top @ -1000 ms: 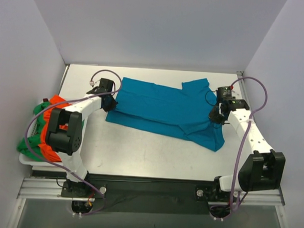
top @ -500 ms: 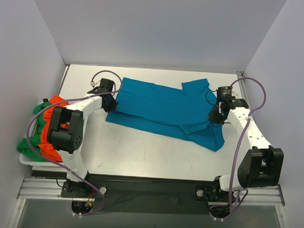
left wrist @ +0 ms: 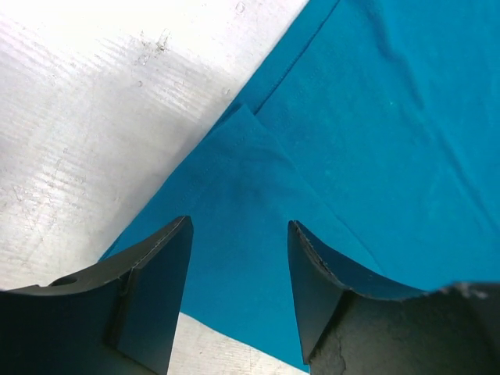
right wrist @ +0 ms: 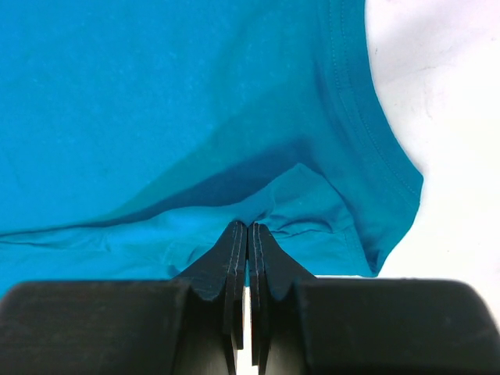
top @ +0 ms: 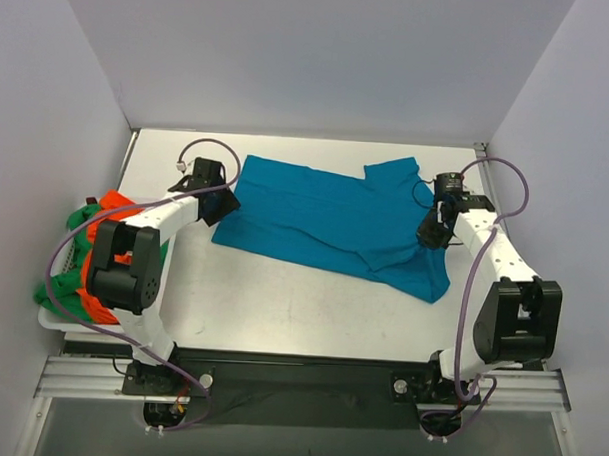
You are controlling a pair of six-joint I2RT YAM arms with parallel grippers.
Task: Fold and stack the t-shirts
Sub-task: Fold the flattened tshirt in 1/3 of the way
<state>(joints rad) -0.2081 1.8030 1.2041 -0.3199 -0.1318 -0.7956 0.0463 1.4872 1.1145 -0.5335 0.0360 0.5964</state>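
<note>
A soft teal-blue t-shirt (top: 325,219) lies partly folded across the middle of the white table (top: 282,302), its long side running left to right. At this shirt's left edge the left gripper (left wrist: 238,230) hangs with its black jaws spread wide, holding nothing, a folded corner of the cloth lying between them. At the shirt's right end, near a sleeve, the right gripper (right wrist: 248,226) is pinched closed on a puckered fold of the fabric. Well off the shirt's left end, a bright orange t-shirt (top: 113,201) and a green t-shirt (top: 77,220) sit crumpled together in a white plastic basket (top: 53,322).
</note>
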